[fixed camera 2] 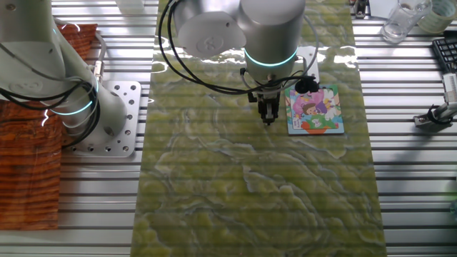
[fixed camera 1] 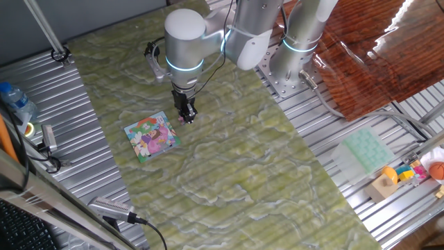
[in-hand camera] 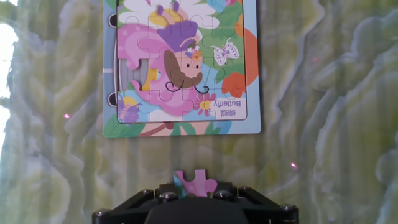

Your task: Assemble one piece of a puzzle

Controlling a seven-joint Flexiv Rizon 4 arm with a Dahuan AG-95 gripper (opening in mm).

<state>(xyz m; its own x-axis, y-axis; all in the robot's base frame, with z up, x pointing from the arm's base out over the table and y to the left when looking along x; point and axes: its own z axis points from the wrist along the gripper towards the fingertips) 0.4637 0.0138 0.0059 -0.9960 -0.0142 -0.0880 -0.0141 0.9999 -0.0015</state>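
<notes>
The puzzle is a small square cartoon jigsaw with a blue edge, flat on the green marbled mat; it also shows in the other fixed view and fills the upper middle of the hand view. A grey empty slot sits on its left side in the hand view. My gripper hangs just right of the puzzle's upper corner, beside it, shut on the piece. The piece, pink with a blue corner, sticks up between the fingers at the bottom of the hand view.
A second silver arm's base stands behind on the metal table. A pale green moulded tray and small toys lie at the right. A water bottle and cabled tools sit at the left edge.
</notes>
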